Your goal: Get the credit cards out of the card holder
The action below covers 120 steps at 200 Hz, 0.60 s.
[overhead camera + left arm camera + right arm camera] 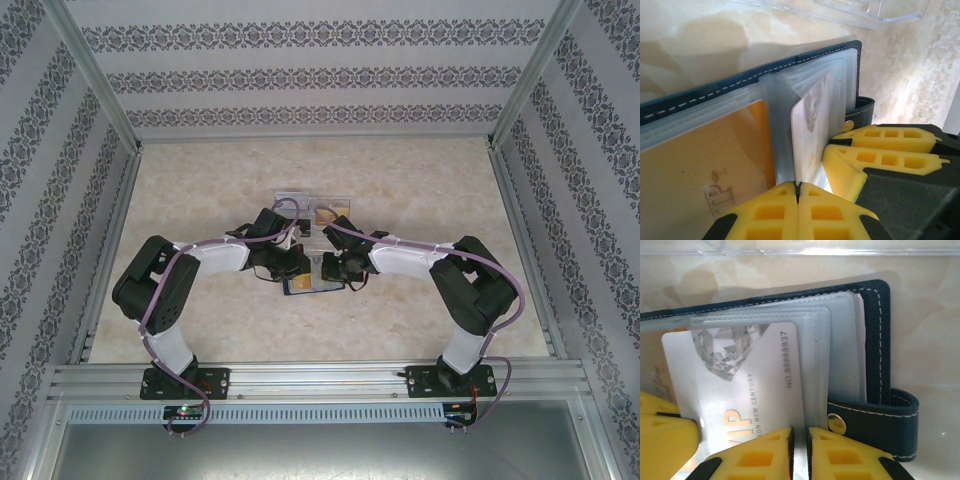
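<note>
The navy card holder (875, 340) lies open on the table, its clear sleeves fanned out. A white VIP credit card (740, 390) sticks partway out of one sleeve. In the left wrist view this white card (810, 125) stands on edge, and my left gripper (797, 186) is shut on its lower edge. An orange card (715, 160) sits inside a sleeve to the left. My right gripper (799, 431) is partly shut at the edge of the white card beside the snap tab (880, 425). From above, both grippers (290, 262) (340, 265) meet over the card holder (312, 287).
A clear plastic compartment box (300, 203) lies just beyond the card holder, and its edge (875, 12) shows at the top of the left wrist view. The right gripper's yellow fingers (880, 160) crowd close beside my left gripper. Aluminium rails frame the marble-patterned table (200, 190).
</note>
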Motion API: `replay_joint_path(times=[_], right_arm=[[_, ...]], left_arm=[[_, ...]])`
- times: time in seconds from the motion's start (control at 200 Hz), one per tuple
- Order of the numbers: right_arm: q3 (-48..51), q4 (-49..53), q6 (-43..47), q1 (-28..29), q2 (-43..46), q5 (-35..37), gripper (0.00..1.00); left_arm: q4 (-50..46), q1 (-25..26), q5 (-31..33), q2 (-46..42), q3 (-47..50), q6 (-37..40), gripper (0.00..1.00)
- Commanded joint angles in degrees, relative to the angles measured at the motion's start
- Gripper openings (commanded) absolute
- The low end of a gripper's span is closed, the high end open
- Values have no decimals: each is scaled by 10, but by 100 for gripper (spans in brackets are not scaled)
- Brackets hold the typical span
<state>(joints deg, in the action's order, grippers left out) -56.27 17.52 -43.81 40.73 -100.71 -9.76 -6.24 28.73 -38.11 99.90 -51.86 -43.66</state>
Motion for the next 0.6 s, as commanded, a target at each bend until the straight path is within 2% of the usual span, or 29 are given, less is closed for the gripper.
replay_joint_path(times=[0.0, 0.34, 0.535, 0.594], right_arm=[[11, 22, -11, -1, -21, 16, 18], [19, 4, -5, -8, 27, 3, 20], [51, -53, 23, -22, 121, -8, 37], [61, -69, 27, -29, 146, -19, 46]], left_arm=[[-42, -11, 12, -38, 6, 38, 0], [-123, -46, 48, -122, 24, 82, 0], [-183, -87, 57, -197, 8, 107, 0], [-188, -96, 43, -218, 1, 105, 0]])
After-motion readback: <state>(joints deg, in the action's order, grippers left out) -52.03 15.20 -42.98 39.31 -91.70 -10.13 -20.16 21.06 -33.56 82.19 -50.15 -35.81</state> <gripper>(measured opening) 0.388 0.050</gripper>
